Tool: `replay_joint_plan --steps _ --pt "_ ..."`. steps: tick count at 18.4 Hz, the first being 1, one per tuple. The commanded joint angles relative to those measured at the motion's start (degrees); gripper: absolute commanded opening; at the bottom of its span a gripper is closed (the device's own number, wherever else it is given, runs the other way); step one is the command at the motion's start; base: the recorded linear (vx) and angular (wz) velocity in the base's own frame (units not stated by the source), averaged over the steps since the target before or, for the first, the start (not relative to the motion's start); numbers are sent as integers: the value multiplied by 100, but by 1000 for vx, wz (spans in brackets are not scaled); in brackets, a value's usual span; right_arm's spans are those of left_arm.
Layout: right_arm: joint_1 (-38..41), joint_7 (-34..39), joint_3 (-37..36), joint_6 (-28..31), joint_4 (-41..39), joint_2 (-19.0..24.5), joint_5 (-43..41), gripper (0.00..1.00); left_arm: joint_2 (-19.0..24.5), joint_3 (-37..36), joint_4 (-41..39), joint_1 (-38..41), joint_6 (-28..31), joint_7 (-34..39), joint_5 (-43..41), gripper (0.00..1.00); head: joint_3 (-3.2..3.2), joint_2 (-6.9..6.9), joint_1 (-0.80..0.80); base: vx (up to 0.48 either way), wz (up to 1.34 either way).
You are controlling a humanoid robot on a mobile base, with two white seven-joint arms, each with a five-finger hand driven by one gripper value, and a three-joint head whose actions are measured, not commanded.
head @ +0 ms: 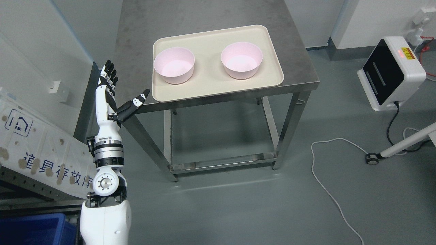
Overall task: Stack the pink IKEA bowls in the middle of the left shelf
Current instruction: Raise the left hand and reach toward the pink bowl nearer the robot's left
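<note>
Bowls (174, 65) (242, 60) upright, side by side across tray (218, 86); left hand (114, 92) fingers spread, empty.

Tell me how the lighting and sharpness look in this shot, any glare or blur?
Head view: even, soft overhead light; both pink bowls and the beige tray are sharp, with faint shadows. The steel table shows dull sheen, no harsh glare; the floor reflects a pale streak. The left hand is crisp, unblurred.
</note>
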Motion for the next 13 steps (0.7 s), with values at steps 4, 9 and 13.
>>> replay_joint_plan --steps 4,9,13 --pt "0 4 -62 4 1 -100 44 100 100 -153 53 -733 122 -15 -17 100 0 0 0 0 0" --pt "0 4 -62 4 1 -100 44 100 100 -742 1305 -2559 1159 -1277 -113 100 0 0 0 8 33" --pt "0 4 -62 4 1 -100 44 100 834 -1147 2969 -3529 1169 -2220 -1501 100 0 0 0 53 14"
